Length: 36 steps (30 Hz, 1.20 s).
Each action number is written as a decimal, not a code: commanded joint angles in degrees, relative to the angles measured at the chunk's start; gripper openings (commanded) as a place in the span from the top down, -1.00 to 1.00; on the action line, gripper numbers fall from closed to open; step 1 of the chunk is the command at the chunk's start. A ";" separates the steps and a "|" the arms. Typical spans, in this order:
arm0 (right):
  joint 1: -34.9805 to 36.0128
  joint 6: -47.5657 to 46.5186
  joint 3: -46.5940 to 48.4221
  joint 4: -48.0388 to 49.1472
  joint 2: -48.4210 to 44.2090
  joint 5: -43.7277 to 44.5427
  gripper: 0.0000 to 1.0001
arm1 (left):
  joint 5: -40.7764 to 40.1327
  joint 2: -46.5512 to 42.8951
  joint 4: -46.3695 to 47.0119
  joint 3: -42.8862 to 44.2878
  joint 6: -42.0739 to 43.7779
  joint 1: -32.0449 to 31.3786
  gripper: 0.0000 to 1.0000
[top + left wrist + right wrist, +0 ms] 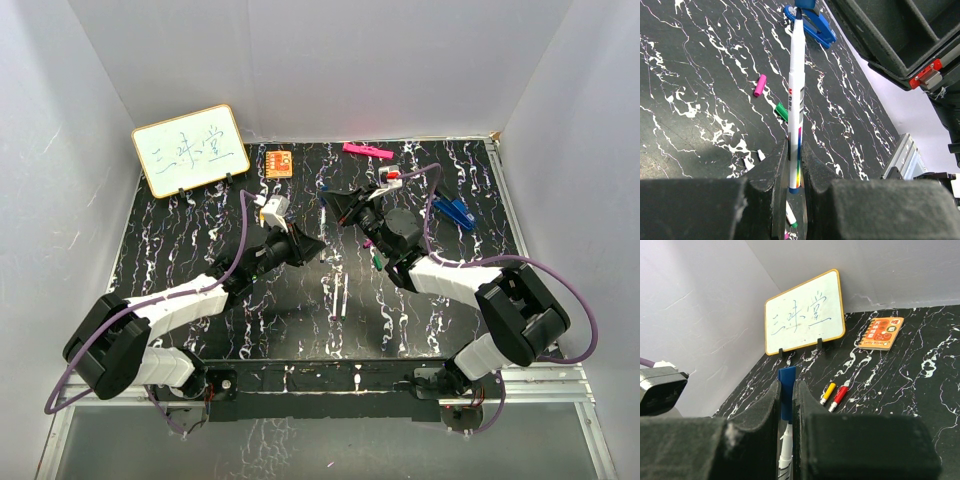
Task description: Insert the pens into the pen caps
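Jaws of the left gripper [794, 156] are clamped on the tail of a white pen [796, 90], which is held clear of the desk [700, 60]. Its long axis is run crosswise to the left gripper, with the tip pointed at the blue cap [786, 382] pinched between the jaws of the right gripper [786, 390]. Capping of this pen is judged to be in hand. How far the tip is seated cannot be told. A straight push along that axis is called for next.

The white-and-black left arm [180, 305] and right arm [455, 272] stretch inward, grippers facing (almost tip to tip): left gripper [794, 165] clamps a thin white pen [796, 85], right gripper [786, 402] a short blue plastic cap [787, 382].
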 commanded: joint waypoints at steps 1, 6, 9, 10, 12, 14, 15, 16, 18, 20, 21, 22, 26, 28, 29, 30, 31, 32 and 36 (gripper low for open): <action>0.22 -3.13 2.08 3.17 0.22 1.54 1.00 | 0.31 -2.26 1.55 -0.18 0.26 -0.24 1.00; 0.26 -3.35 2.99 3.17 0.31 1.11 1.00 | -0.03 -2.36 1.59 -0.43 -0.02 -0.20 1.00; 0.31 -2.31 2.25 3.10 -0.04 0.28 1.00 | -0.50 -2.25 1.60 -0.37 0.21 -0.25 1.00; 0.27 -1.91 1.98 3.02 -0.19 0.03 1.00 | -0.53 -2.04 1.71 -0.38 0.23 -0.25 1.00; 0.29 -1.07 1.50 2.99 -0.42 -0.24 1.00 | -0.34 -1.58 1.76 0.01 0.41 -0.25 1.00; 0.31 -0.52 1.21 2.91 -0.60 -0.63 1.00 | 0.00 -1.04 2.09 0.25 0.41 -0.23 1.00; 0.34 -0.42 1.12 2.95 -0.61 -0.82 1.00 | 0.19 -0.90 2.38 0.29 0.27 -0.29 1.00; 0.34 -0.36 1.11 2.99 -0.55 -0.93 1.00 | 0.25 -0.79 2.54 0.29 0.23 -0.25 1.00; 0.32 -0.35 1.26 2.91 -0.44 -0.95 1.00 | 0.42 -0.56 2.59 0.38 0.17 -0.25 1.00; 0.31 -0.50 1.37 2.82 -0.29 -0.90 1.00 | 0.43 -0.71 2.51 0.44 0.23 -0.26 1.00; 0.28 -0.48 1.41 2.82 -0.20 -0.95 1.00 | 0.34 -0.87 2.46 0.39 0.24 -0.25 1.00; 0.29 -0.52 1.37 2.82 -0.13 -0.93 1.00 | 0.28 -1.09 2.47 0.35 0.28 -0.25 1.00; 0.32 -0.57 1.28 2.82 0.18 -0.79 1.00 | 0.07 -1.67 2.11 0.13 0.38 -0.25 1.00; 0.34 -0.67 1.28 2.82 0.21 -0.80 1.00 | 0.04 -1.86 1.97 0.14 0.39 -0.22 1.00; 0.34 -0.77 1.28 2.86 0.19 -0.60 1.00 | 0.02 -1.98 2.00 0.10 0.37 -0.25 1.00; 0.34 -1.03 1.26 2.90 0.18 -0.38 1.00 | 0.00 -2.08 1.97 0.04 0.35 -0.25 1.00; 0.34 -1.32 1.28 2.84 0.18 -0.06 1.00 | -0.02 -2.12 1.84 0.05 0.33 -0.18 1.00; 0.35 -1.56 1.43 2.82 0.18 0.16 1.00 | 0.13 -2.18 1.77 0.08 0.40 -0.26 1.00; 0.33 -2.04 2.05 2.55 0.35 0.17 1.00 | 0.51 -2.31 1.76 -0.24 -0.15 -0.25 1.00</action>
